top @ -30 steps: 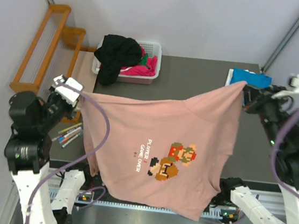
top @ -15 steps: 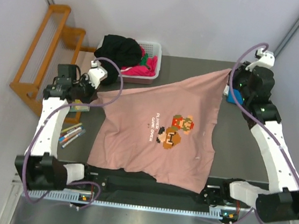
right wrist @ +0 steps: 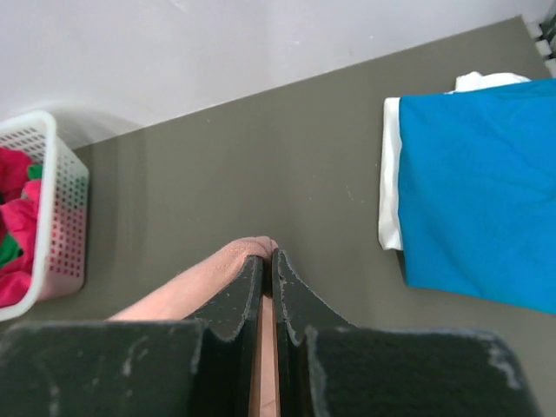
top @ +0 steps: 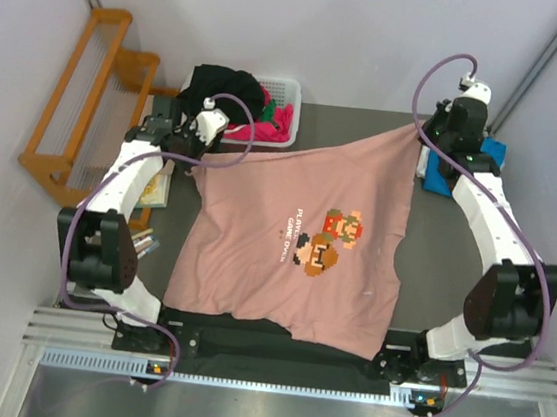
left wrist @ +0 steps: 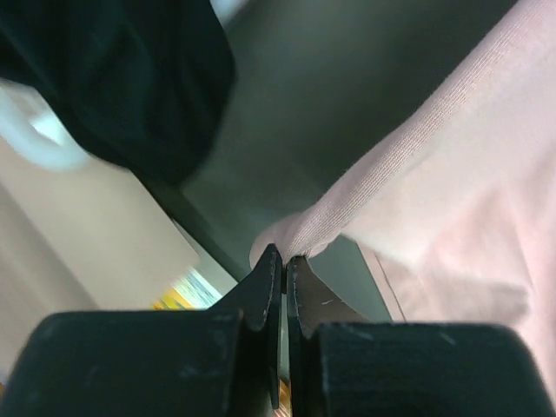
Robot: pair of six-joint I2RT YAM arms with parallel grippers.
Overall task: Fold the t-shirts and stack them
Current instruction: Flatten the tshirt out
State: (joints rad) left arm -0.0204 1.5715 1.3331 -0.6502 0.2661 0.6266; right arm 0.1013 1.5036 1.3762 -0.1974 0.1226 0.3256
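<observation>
The salmon-pink t-shirt [top: 298,261] is stretched over the centre of the dark table [top: 353,131], its far edge held up in the air, print side up. The pixel-figure chest print [top: 327,242] sits near its middle, and the near hem reaches the table's front edge above the arm bases. The two far corners are each held by a gripper and drawn outward. The left gripper [left wrist: 283,259] has its jaws pressed together on the far-left corner: the wrist view shows a small fold of pink cloth pinched at the fingertips, with the fabric running away to the right. The right gripper [right wrist: 268,258] has its jaws closed in the same way on the far-right corner, with a rounded pink fold protruding just beyond the tips and the cloth trailing back between the fingers. Both arms are extended toward the far side of the table, the left one just beside the white slatted basket [top: 293,95]. The basket stands at the far left of the table and holds a black t-shirt [top: 216,96], draped over its left rim, and a magenta t-shirt [top: 268,125]. A bright blue t-shirt [right wrist: 486,191] lies folded flat at the far-right corner, near the right gripper but apart from the pink cloth. A white layer shows along its left edge, possibly a second garment, though the view does not settle this. A wooden rack [top: 80,95] stands beside the table's left side.
</observation>
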